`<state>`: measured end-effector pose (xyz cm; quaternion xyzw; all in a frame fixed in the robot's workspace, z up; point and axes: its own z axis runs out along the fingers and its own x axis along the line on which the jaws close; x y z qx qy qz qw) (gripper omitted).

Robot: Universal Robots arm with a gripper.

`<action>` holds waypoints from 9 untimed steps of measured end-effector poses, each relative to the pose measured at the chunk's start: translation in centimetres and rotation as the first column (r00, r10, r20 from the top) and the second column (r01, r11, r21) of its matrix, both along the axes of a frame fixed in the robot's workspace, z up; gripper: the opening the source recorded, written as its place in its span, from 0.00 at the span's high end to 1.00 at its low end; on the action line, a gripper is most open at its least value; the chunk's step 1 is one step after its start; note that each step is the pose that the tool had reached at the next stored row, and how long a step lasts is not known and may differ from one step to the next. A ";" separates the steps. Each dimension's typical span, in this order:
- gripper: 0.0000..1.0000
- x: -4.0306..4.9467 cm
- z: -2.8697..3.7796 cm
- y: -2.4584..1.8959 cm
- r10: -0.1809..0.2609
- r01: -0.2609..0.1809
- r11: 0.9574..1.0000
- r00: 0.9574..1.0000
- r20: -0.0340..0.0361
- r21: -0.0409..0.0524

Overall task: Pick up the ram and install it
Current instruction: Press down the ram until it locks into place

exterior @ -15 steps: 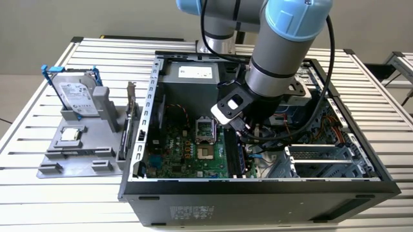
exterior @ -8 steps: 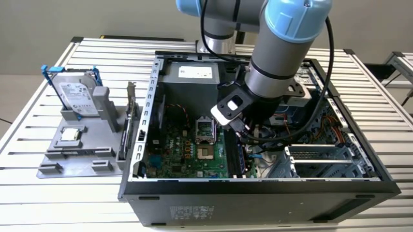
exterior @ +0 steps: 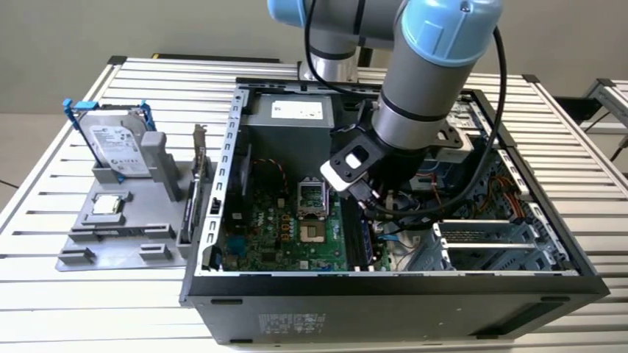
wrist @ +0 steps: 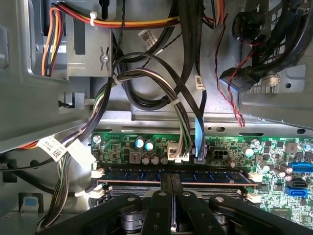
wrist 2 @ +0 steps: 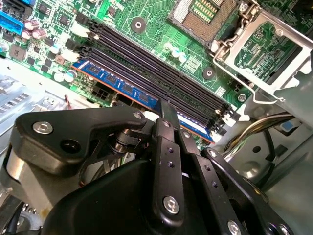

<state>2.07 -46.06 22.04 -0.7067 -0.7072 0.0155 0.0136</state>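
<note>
One black two-fingered claw (wrist 2: 168, 115), fingers pressed together edge-down on the long blue-green ram stick (wrist 2: 132, 92), apparently to push it home in the outermost black slot of the green motherboard (wrist 2: 146, 19), inside the open dark computer case (exterior: 393, 294).

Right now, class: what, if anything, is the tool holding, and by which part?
The tool is holding nothing: its shut fingers press on the ram's upper long edge near mid-length as the stick sits at the motherboard's outermost slot.
</note>
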 end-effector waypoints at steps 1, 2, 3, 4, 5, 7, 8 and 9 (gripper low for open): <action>1.00 0.00 -0.03 0.00 0.000 0.000 1.000 1.000 0.000 0.000; 1.00 -0.01 -0.07 -0.01 0.000 0.000 1.000 1.000 0.000 -0.001; 1.00 0.00 -0.11 -0.01 0.000 0.000 1.000 1.000 0.000 -0.001; 1.00 0.00 -0.15 -0.01 0.000 0.000 1.000 1.000 0.000 -0.001; 1.00 0.00 -0.18 -0.01 0.000 0.000 1.000 1.000 0.000 -0.001; 1.00 0.01 -0.23 0.00 0.000 0.000 1.000 1.000 0.000 0.000; 1.00 0.01 -0.25 0.00 0.000 0.000 1.000 1.000 0.000 0.000; 1.00 0.01 -0.26 0.00 0.000 0.000 1.000 1.000 0.000 0.000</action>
